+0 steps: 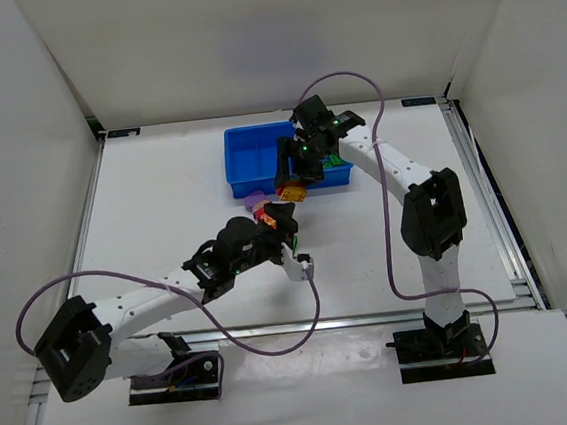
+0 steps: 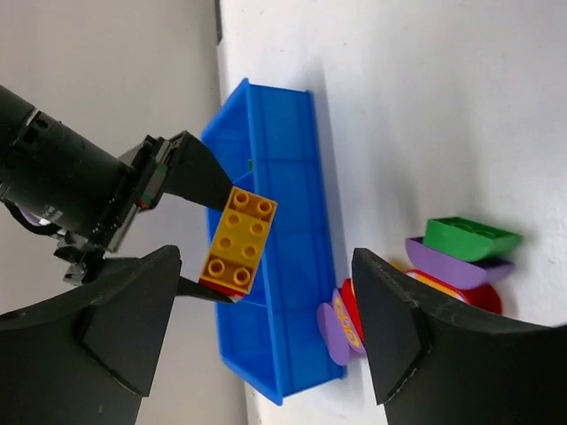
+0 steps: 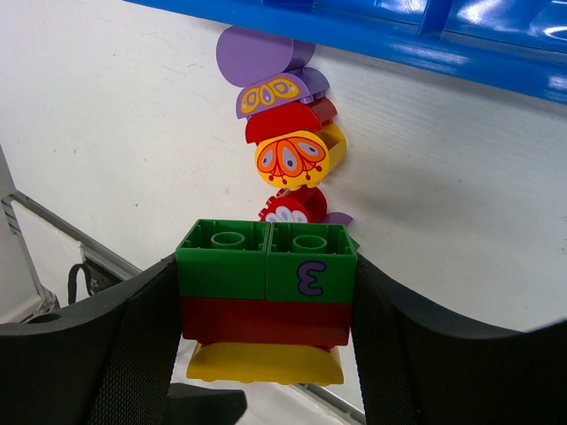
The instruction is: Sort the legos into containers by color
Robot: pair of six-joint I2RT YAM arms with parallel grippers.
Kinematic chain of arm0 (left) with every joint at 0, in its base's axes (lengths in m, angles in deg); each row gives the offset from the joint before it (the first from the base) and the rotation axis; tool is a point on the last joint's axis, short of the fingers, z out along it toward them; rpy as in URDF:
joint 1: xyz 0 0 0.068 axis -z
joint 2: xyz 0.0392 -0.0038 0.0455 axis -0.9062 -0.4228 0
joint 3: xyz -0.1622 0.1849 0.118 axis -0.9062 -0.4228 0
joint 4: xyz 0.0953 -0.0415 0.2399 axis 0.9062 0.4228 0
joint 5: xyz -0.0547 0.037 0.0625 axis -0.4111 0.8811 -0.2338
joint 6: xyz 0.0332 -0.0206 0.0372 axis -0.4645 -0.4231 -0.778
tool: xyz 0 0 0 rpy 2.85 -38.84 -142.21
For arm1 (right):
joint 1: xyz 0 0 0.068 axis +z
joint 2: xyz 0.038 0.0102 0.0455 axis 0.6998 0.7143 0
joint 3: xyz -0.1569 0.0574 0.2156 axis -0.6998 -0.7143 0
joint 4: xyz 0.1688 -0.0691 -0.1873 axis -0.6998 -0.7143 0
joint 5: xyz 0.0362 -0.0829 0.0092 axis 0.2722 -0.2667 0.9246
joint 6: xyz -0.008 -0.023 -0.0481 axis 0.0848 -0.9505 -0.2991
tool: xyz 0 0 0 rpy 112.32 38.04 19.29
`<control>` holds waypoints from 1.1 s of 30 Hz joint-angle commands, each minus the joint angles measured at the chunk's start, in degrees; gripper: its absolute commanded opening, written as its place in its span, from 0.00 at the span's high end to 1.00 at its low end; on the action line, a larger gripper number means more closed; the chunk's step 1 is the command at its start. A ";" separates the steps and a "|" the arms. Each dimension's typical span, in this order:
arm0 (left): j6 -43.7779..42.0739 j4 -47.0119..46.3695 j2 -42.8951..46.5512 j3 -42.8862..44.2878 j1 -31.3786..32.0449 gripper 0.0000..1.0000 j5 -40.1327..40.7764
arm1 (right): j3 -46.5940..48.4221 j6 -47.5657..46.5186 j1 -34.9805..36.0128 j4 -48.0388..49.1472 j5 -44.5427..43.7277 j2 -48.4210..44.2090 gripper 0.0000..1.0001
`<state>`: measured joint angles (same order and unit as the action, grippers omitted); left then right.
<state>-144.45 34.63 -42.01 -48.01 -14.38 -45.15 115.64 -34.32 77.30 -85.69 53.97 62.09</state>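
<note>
My right gripper (image 3: 266,305) is shut on a stack of legos: two green blocks (image 3: 266,261) on a red one (image 3: 266,320) on a yellow one (image 3: 266,361). In the top view it (image 1: 295,174) holds the stack (image 1: 291,190) above the front edge of the blue tray (image 1: 258,155). My left gripper (image 1: 282,220) is open and empty, just in front of a pile of loose legos (image 1: 260,205). The left wrist view shows the held stack's yellow brick (image 2: 239,239), the tray (image 2: 292,266), and green (image 2: 469,237), purple (image 2: 456,264) and red legos.
Loose legos lie on the table by the tray's front wall (image 3: 399,35): a purple half-round (image 3: 257,55), a purple butterfly piece (image 3: 275,91), a red one (image 3: 288,122), a yellow butterfly one (image 3: 297,159), a small red one (image 3: 292,208). White walls surround the table.
</note>
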 commanded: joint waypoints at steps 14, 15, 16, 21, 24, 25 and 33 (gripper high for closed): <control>-2.75 -11.95 -9.14 4.86 1.69 0.17 6.10 | 4.34 -0.42 3.76 -2.94 -7.07 -3.56 1.00; -2.92 -11.95 -9.32 4.86 1.51 0.17 6.10 | 4.17 -0.60 3.77 -3.11 -7.33 -3.57 1.00; -3.10 -11.95 -9.75 4.86 1.34 0.18 5.75 | 4.25 -0.69 4.11 -3.11 -7.51 -3.83 1.00; -2.92 -11.95 -11.07 4.86 0.55 0.18 6.10 | 4.70 -1.22 4.38 -3.46 -7.77 -4.44 1.00; -2.92 -11.95 -11.60 4.78 -0.16 0.18 6.10 | 4.78 -1.21 4.56 -3.55 -7.60 -4.71 1.00; -3.10 -11.95 -11.78 4.78 -0.33 0.18 6.27 | 4.78 -1.22 4.64 -3.64 -7.42 -4.71 1.00; -2.92 -11.95 -13.88 5.30 -2.79 0.19 6.27 | 4.78 -0.78 4.56 -3.90 -5.93 -6.20 1.00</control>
<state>-147.59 23.06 -55.72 -44.86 -16.26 -39.21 117.96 -34.85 81.71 -88.99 47.19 60.21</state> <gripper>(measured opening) 0.817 0.699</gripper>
